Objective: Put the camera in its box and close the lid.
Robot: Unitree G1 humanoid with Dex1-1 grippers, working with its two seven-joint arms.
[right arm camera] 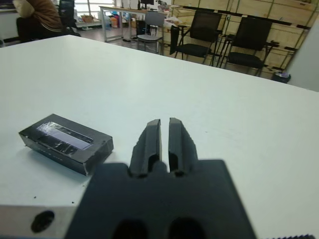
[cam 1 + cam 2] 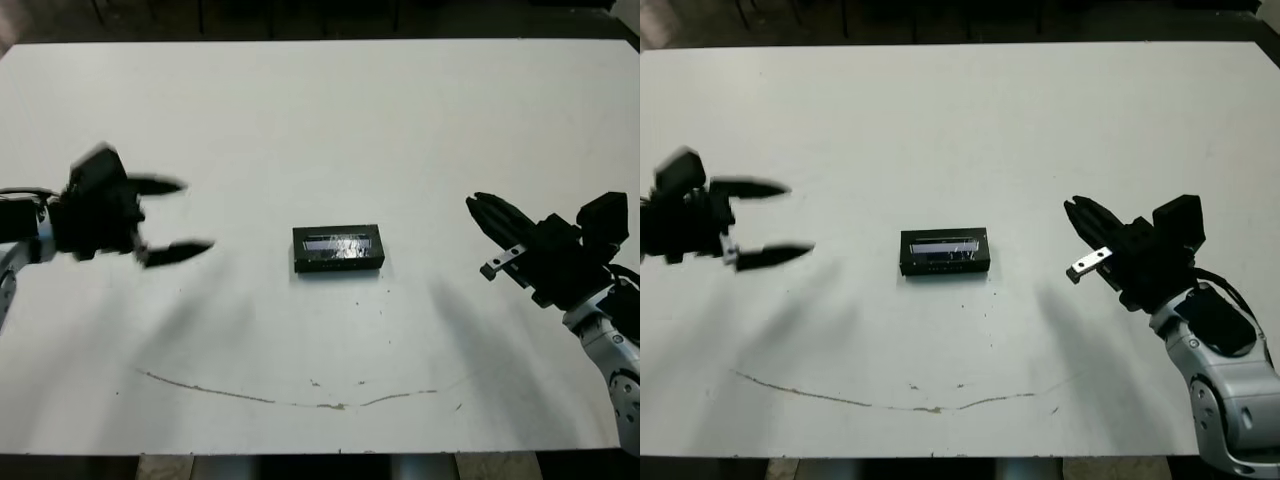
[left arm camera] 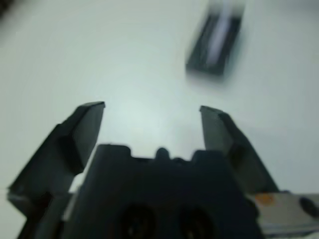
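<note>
Table [image 2: 320, 120], white, mostly bare, with a thin brownish scuff line [image 2: 300, 400] near the robot's edge. Left gripper [image 2: 185, 215] hangs over the left side, well apart from the box, jaws spread wide and holding nothing; blurred, so probably in motion. Right gripper [image 2: 1080, 222] sits over the right side, also apart from the box, fingers [image 1: 159, 139] pressed nearly together with only a slit between, empty. Box [image 2: 339, 249] lies flat mid-table between both arms, nothing touching it. Lid [image 1: 65, 135] is on top, its glossy strip facing up, seated square on the box as far as can be seen. Camera not visible anywhere, so presumably inside the shut box. Both arms out to the sides with empty jaws, but the left one is moving and closing: task looks still under way. Chairs [image 1: 249, 37] and a person's back [image 1: 42, 12] show beyond the table in the right wrist view.
</note>
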